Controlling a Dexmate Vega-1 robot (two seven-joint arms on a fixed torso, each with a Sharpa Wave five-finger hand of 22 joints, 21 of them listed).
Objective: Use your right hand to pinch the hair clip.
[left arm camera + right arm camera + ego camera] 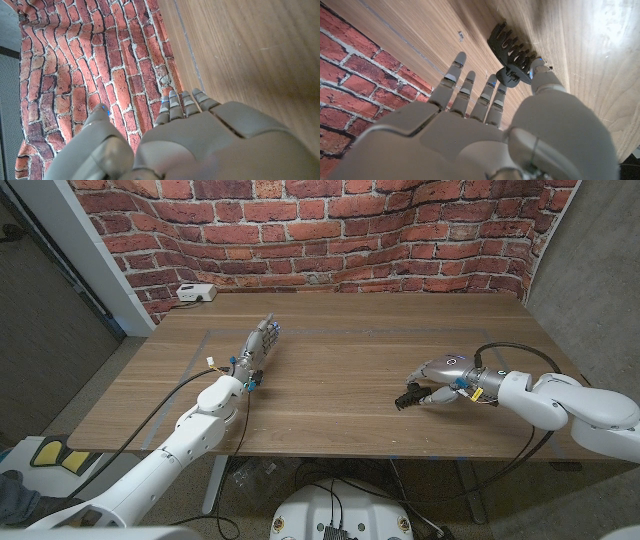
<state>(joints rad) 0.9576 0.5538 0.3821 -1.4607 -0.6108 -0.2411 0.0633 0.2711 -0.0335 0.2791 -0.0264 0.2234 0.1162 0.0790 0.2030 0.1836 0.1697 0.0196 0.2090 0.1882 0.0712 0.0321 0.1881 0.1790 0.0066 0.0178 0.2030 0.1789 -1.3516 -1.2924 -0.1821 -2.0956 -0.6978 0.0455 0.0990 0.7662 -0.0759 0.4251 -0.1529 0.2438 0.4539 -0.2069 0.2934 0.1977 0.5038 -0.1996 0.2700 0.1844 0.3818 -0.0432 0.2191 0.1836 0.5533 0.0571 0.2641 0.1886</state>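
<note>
While the left hand (262, 346) hovers out over the wooden table (340, 340), well left of the hair clip (409, 397), its fingers point toward the brick wall (330, 230) and lie straight and close together, holding nothing. Left wrist view agrees: fingers (182, 106) extended side by side, thumb off to one side, bare wood and brick beyond them. Left arm (190, 435) comes in from the bottom corner, with a cable along it. White box (196, 293) with a cord sits at the far left corner of the table, against the wall, far from the clip.

Hair clip is a dark toothed claw clip, lying on the wood right of table centre, toward the near edge. Right hand (440, 378) is just right of the clip and on it, knuckles up, fingertips down at the clip. Right wrist view: clip (509, 50) has its teeth on the wood, and the thumb tip (542, 75) and one fingertip (501, 90) are at either side of its handle end but have not closed on it, so it is not yet pinched there. Other fingers (454, 75) are spread and straight, beside the clip, not touching it. Cannot tell whether the clip's teeth are parted or whether it is lifted off the wood. Right arm (570, 402) in its white shell runs off past the table's right edge, black cable looping over the wrist.
</note>
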